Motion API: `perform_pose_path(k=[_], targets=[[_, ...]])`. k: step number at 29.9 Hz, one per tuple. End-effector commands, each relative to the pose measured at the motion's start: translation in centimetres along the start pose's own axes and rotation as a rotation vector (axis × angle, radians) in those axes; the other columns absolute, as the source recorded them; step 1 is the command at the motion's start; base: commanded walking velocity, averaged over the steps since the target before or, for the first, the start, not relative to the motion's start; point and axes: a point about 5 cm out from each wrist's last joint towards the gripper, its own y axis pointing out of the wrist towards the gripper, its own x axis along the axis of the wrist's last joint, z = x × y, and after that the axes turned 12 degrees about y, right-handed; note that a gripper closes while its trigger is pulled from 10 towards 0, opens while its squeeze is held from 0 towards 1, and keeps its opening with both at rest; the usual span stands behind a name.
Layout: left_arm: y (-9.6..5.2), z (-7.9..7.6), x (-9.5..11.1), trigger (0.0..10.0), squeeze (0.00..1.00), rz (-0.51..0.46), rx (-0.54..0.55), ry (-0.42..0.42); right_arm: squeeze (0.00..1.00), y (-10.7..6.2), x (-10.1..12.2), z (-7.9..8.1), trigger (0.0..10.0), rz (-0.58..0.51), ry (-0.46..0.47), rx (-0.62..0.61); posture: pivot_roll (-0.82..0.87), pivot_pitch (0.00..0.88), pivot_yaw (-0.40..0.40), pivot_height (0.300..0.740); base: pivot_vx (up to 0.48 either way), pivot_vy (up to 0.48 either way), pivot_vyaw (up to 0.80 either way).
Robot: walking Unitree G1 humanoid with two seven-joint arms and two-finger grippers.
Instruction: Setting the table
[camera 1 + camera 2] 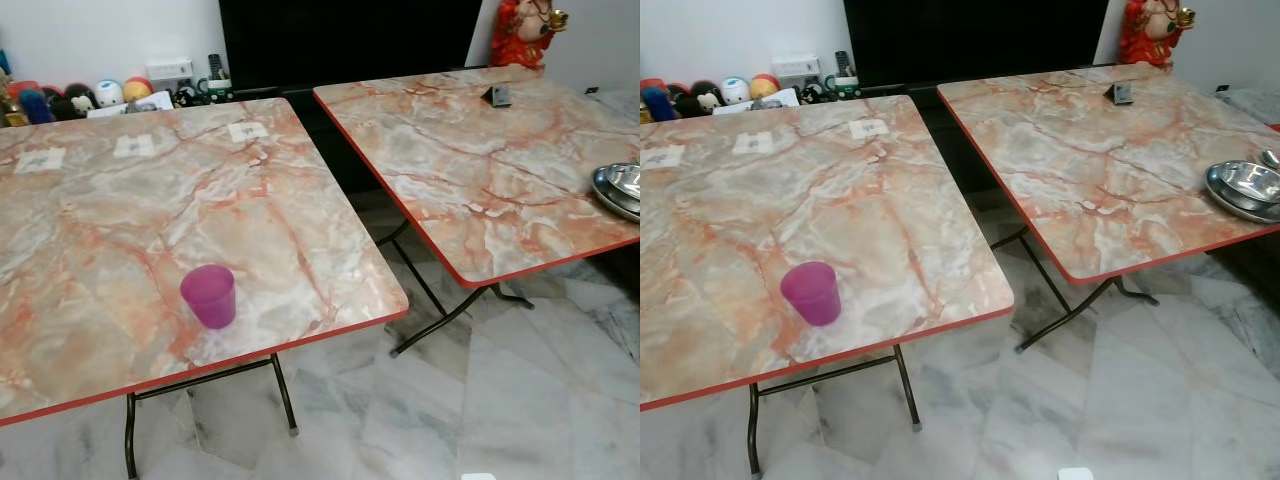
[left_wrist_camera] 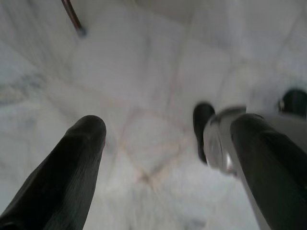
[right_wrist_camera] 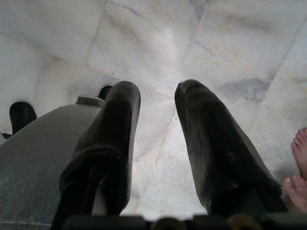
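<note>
A purple plastic cup [image 1: 209, 295] stands upright near the front edge of the left marble-patterned folding table [image 1: 120, 210]. On the right table [image 1: 480, 170], stacked metal bowls [image 1: 1247, 187] sit at its right edge. My left gripper [image 2: 168, 139] hangs open over the white marble floor, nothing between its fingers. In the right wrist view my right gripper [image 3: 156, 105] also hangs open above the floor, with my grey leg beside it.
A gap with floor [image 1: 430, 400] separates the two tables. A small dark object [image 1: 497, 96] lies far on the right table. Toys [image 1: 80, 97] line the back wall beside a black TV unit [image 1: 350, 40]; a red figurine [image 1: 525, 30] stands behind. A person's bare toes [image 3: 300, 167] are near my right side.
</note>
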Motion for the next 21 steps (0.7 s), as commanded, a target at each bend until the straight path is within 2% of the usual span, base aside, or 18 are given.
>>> perform_pose_path(k=[1,3,4,6,7,8,10,11,14,16,18,19,21], targets=[[-0.1,-0.1,-0.1,10.0,0.00,-0.024,-0.002,-0.002,0.00,-0.1,-0.5,-0.2,10.0,0.013,0.002,-0.009,0.02,0.078,0.002,0.740,0.000,0.000,0.00],[-0.1,-0.1,0.0,10.0,0.00,-0.037,-0.006,0.004,0.00,-0.1,-0.5,-0.3,10.0,0.013,0.002,-0.011,0.02,0.080,0.001,0.740,0.000,0.000,0.00],[0.3,1.0,3.9,10.0,0.00,-0.215,0.022,0.030,0.00,-0.1,-0.6,-0.3,10.0,0.012,0.001,-0.013,0.02,0.083,0.001,0.740,0.000,0.000,0.00],[0.0,2.4,8.0,10.0,0.00,-0.428,0.050,0.054,0.00,-0.1,-0.6,-0.3,10.0,0.012,0.000,-0.014,0.02,0.084,-0.001,0.740,0.000,0.000,0.00],[-0.4,2.8,8.6,10.0,0.00,-0.484,0.065,0.077,0.00,-0.2,-0.6,-0.4,10.0,0.012,-0.002,-0.015,0.03,0.086,-0.001,0.740,0.000,0.000,0.00],[-0.4,2.8,8.6,10.0,0.00,-0.484,0.065,0.077,0.00,-0.2,-0.6,-0.4,10.0,0.012,-0.002,-0.015,0.03,0.086,-0.001,0.740,0.000,0.000,0.00],[-1.3,3.3,9.1,10.0,0.00,-0.563,0.092,0.079,0.00,-0.2,-0.6,-0.4,10.0,0.012,-0.005,-0.017,0.03,0.088,-0.002,0.740,0.000,0.000,0.00],[-1.3,3.3,9.1,10.0,0.00,-0.563,0.092,0.079,0.00,-0.2,-0.6,-0.4,10.0,0.012,-0.005,-0.017,0.03,0.088,-0.002,0.740,0.000,0.000,0.00],[-2.9,4.2,9.5,10.0,0.00,-0.661,0.131,0.019,0.00,-0.2,-0.6,-0.5,10.0,0.012,-0.012,-0.017,0.04,0.092,-0.008,0.740,0.000,0.000,0.00],[-3.2,4.4,9.4,10.0,0.00,-0.672,0.132,0.017,0.00,-0.2,-0.6,-0.6,10.0,0.012,-0.014,-0.016,0.04,0.093,-0.010,0.740,0.000,0.000,0.00],[-4.3,4.9,9.1,10.0,0.00,-0.697,0.130,0.027,0.00,-0.2,-0.5,-0.6,10.0,0.012,-0.019,-0.016,0.04,0.094,-0.012,0.740,0.000,0.000,0.00],[-4.3,4.9,9.1,10.0,0.00,-0.697,0.130,0.027,0.00,-0.2,-0.5,-0.6,10.0,0.012,-0.019,-0.016,0.04,0.094,-0.012,0.740,0.000,0.000,0.00],[-5.6,5.2,8.8,10.0,0.00,-0.716,0.125,0.079,0.00,-0.2,-0.5,-0.7,10.0,0.012,-0.020,-0.017,0.05,0.094,-0.012,0.740,0.000,0.000,0.00]])
